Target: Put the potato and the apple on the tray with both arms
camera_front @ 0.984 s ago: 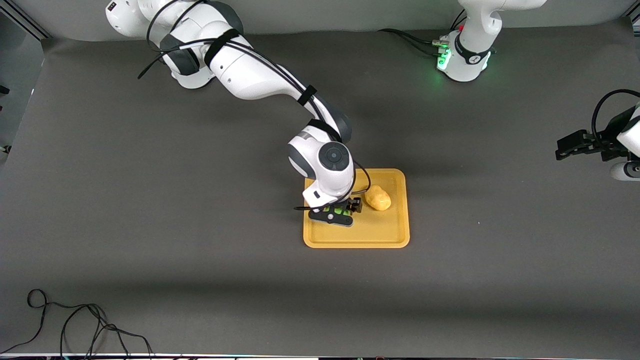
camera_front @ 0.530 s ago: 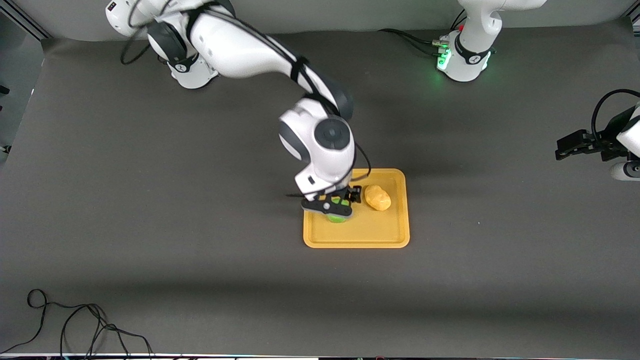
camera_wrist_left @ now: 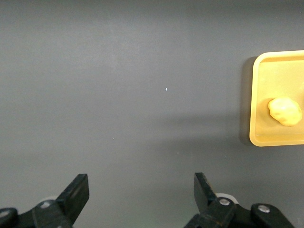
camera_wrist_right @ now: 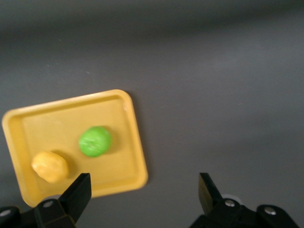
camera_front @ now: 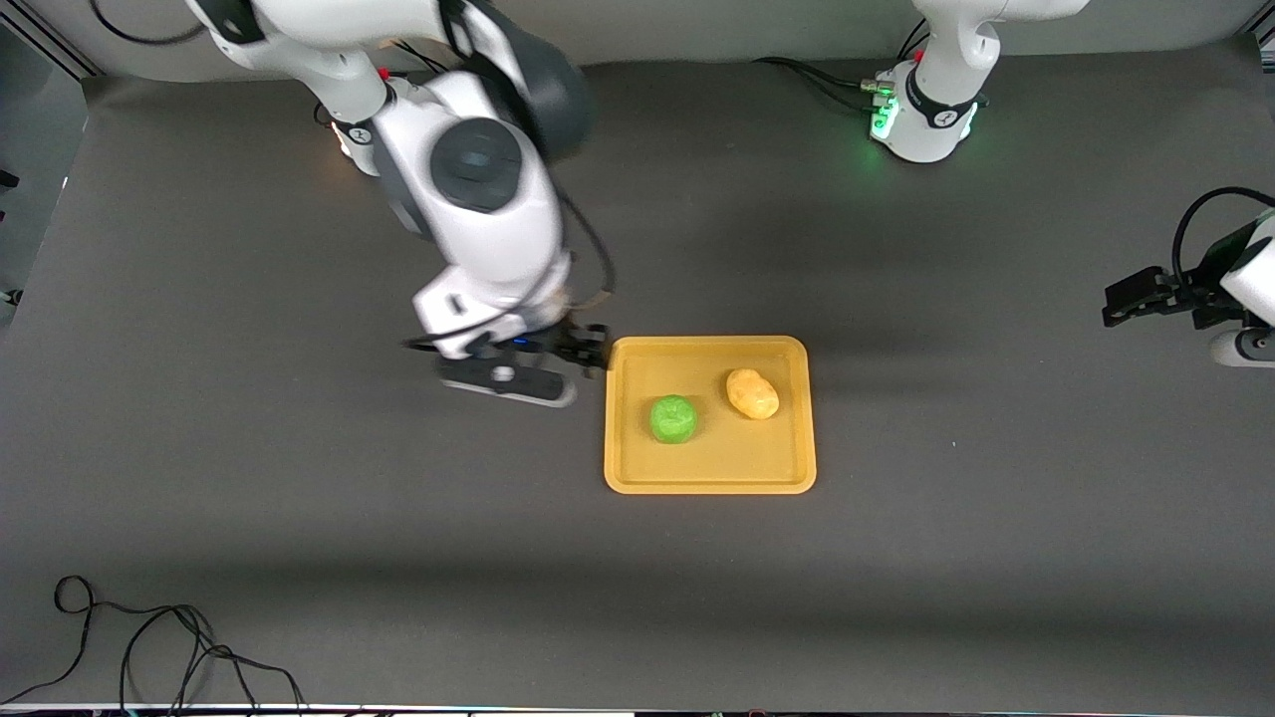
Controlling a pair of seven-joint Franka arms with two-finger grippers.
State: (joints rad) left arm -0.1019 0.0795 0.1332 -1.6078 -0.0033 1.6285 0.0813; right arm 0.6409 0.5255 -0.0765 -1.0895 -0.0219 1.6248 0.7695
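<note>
The green apple (camera_front: 673,418) and the yellow-tan potato (camera_front: 752,393) lie side by side on the yellow-orange tray (camera_front: 709,478), apart from each other. My right gripper (camera_front: 518,376) is open and empty, raised over the bare mat beside the tray's edge toward the right arm's end. The right wrist view shows the apple (camera_wrist_right: 95,141), the potato (camera_wrist_right: 50,166) and the tray (camera_wrist_right: 130,142) below my open gripper (camera_wrist_right: 142,192). My left gripper (camera_front: 1126,299) waits open over the mat at the left arm's end; its wrist view shows the tray (camera_wrist_left: 256,102), the potato (camera_wrist_left: 285,111) and my open gripper (camera_wrist_left: 141,192).
A dark grey mat (camera_front: 398,518) covers the table. A black cable (camera_front: 149,647) lies coiled at the near corner toward the right arm's end. The arm bases (camera_front: 926,119) stand along the edge farthest from the front camera.
My right gripper let go of the apple on the tray, rose and swung off the tray toward the right arm's end. The apple now lies uncovered. The left arm barely moved.
</note>
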